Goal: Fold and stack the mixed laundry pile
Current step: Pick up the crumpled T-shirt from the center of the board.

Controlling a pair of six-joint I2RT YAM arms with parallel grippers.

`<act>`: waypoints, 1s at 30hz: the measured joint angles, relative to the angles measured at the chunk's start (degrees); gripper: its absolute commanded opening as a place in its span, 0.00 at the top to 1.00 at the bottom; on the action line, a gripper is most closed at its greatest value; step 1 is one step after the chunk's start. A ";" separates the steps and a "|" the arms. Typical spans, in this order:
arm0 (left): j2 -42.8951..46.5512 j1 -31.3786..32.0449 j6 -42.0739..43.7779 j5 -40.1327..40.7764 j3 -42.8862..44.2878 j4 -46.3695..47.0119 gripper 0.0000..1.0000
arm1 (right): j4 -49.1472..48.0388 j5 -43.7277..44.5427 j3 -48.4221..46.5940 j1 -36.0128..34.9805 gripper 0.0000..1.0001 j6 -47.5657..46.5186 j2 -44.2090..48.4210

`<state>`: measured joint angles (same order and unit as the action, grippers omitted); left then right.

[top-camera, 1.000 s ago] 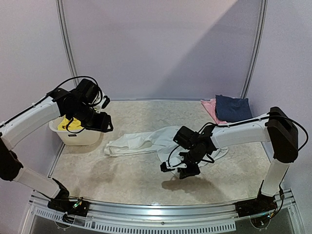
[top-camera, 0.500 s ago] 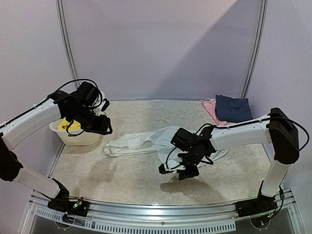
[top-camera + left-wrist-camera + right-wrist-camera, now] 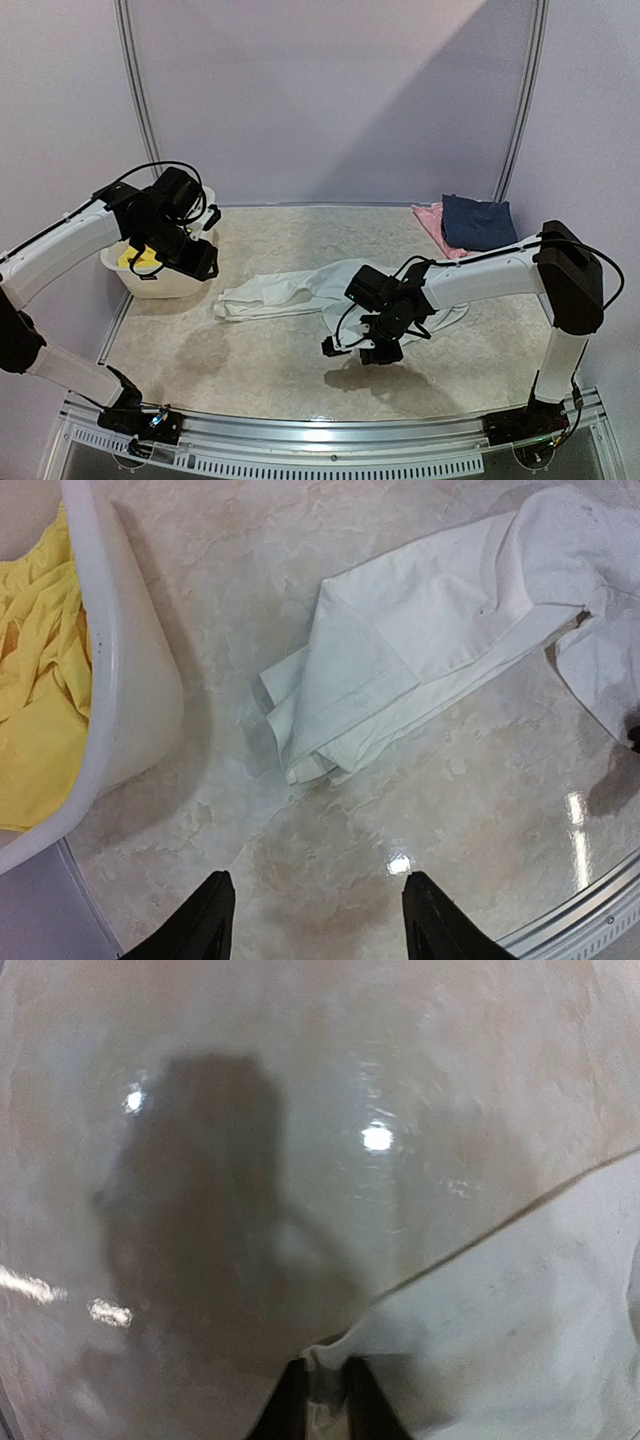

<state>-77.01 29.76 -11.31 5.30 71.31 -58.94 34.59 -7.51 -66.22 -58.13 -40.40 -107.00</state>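
The white T-shirt (image 3: 300, 288) lies crumpled across the middle of the table, one folded sleeve end pointing left (image 3: 400, 670). My right gripper (image 3: 362, 350) is shut on a corner of the T-shirt (image 3: 520, 1300), pinching the cloth's edge between its fingertips just above the table. The yellow shorts (image 3: 137, 256) lie in the white basket (image 3: 160, 282) at the left; they also show in the left wrist view (image 3: 40, 700). My left gripper (image 3: 205, 262) is open and empty, hovering above the basket's right rim and the bare table.
A folded dark blue garment (image 3: 478, 220) lies on a pink one (image 3: 432, 220) at the back right corner. The table's near edge has a metal rail (image 3: 330, 435). The marble-patterned tabletop (image 3: 260, 350) shows bare in front of the shirt.
My right gripper has barely moved. My left gripper has drawn back left toward the basket.
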 measured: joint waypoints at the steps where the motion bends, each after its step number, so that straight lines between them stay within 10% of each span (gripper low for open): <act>1: 0.17 0.00 0.57 0.37 0.02 -0.42 0.41 | -0.24 0.35 -0.15 0.00 1.00 0.48 -0.15; 14: 0.00 -0.02 5.73 1.53 0.00 -1.97 0.43 | 3.37 3.43 -3.32 1.88 1.00 0.98 6.40; 30: -16.85 0.83 7.04 1.92 2.19 -1.14 0.42 | 5.73 1.29 -24.17 23.96 1.00 8.35 14.84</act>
<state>-93.86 30.59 -4.27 7.22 73.49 -60.07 40.32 -6.22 -90.39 -34.17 -32.05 -92.16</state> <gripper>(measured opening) 0.575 0.020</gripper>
